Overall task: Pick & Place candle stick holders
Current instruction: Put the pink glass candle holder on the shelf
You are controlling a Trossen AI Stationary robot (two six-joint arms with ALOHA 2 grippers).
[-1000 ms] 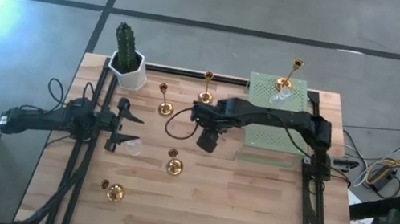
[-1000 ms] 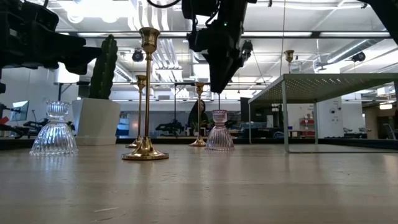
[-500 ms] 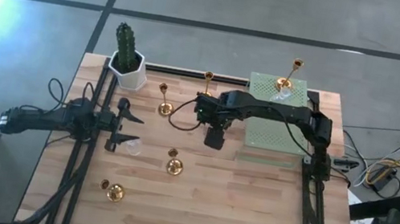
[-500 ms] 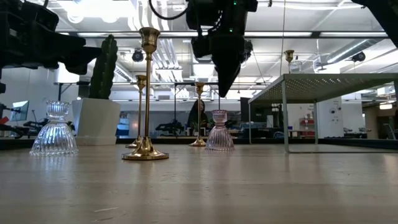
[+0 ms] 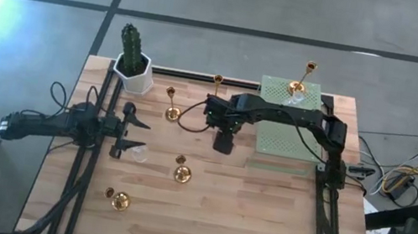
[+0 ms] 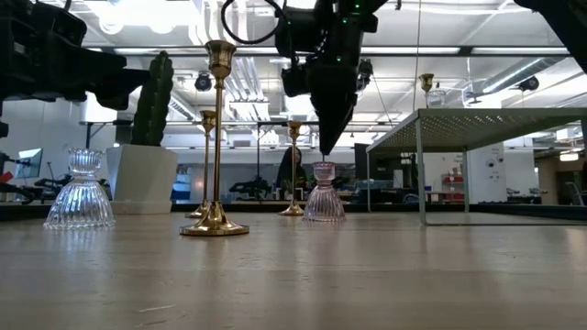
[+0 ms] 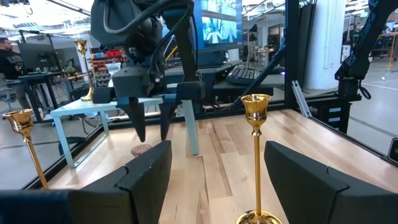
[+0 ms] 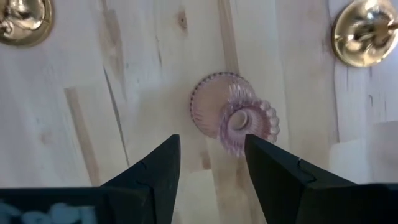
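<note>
My right gripper (image 8: 206, 163) hangs fingers-down over the pink glass holder (image 8: 233, 119), its fingers spread apart with nothing between them. The holder stands on the wooden table (image 5: 261, 211) just beside the green mat stand (image 5: 283, 142), near a tall gold holder (image 6: 215, 137).

I judge it light, rigid, slick and breakable (ribbed glass gives little grip), so I would close gently on the narrow neck under its cup, above the flared skirt.

It is small, ribbed, bell-shaped and pinkish, with a scalloped rim.

My left gripper (image 5: 132, 131) waits open at the table's left, a clear glass holder (image 6: 81, 190) close by.
</note>
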